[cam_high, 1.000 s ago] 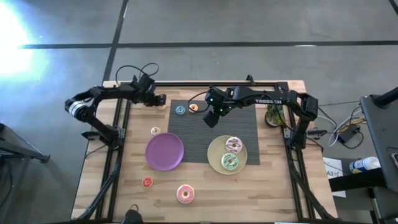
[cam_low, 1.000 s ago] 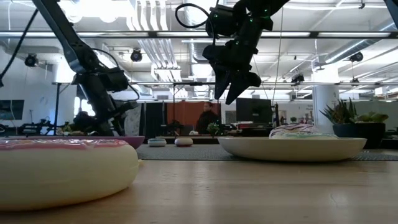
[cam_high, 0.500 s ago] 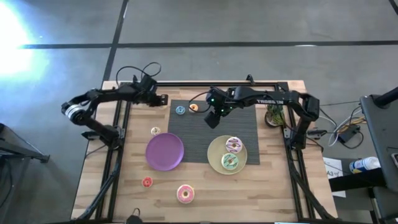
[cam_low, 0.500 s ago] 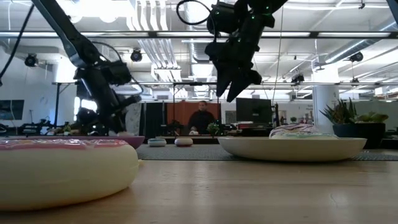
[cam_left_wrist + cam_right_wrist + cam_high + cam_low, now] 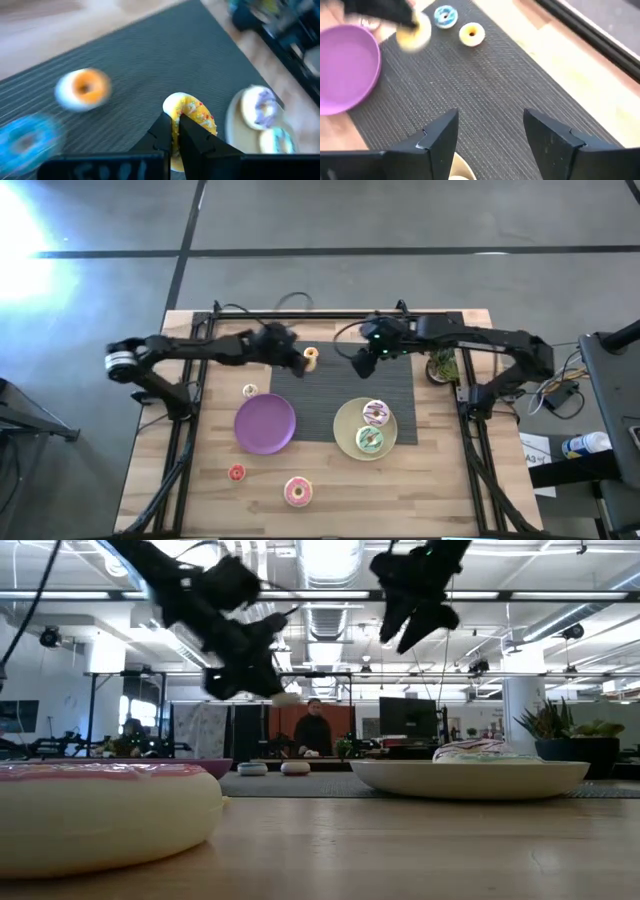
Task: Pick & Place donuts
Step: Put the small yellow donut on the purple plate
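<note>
Left tool [image 5: 176, 131]: closed on a small yellow donut [image 5: 192, 114], holding it above the dark mat [image 5: 345, 390], over the mat's far left part.
Right tool [image 5: 490, 132]: fingers spread wide with nothing between them, hovering above the mat's far right part, clear of the left tool.
Yellow donut: pinched on edge between the left fingers, lifted off the mat; from overhead it shows at [image 5: 310, 355].
Orange donut [image 5: 83, 88]: lies on the mat near its far left corner, beside the blue one.
Blue donut [image 5: 25, 141]: on the mat just beside the orange donut; from overhead the left arm covers the blue one.
Pale-yellow plate [image 5: 343, 420]: rests on the mat's near right corner, carrying the white streaked donut [image 5: 375, 413] and the green donut [image 5: 369, 441] side by side.
Purple plate [image 5: 265, 423]: sits at the mat's near left edge, partly on the counter [image 5: 430, 480].
Another small yellow donut [image 5: 250, 390]: on the counter left of the mat, near the purple plate.
Red donut [image 5: 236, 473]: on the counter, nearer than the purple plate.
Pink donut [image 5: 297, 491]: on the counter near its front edge, nearer than the mat.
Potted plant [image 5: 440, 364]: stands right of the mat, under the right arm.
Person [image 5: 313, 732]: stands in the room beyond the counter.
</note>
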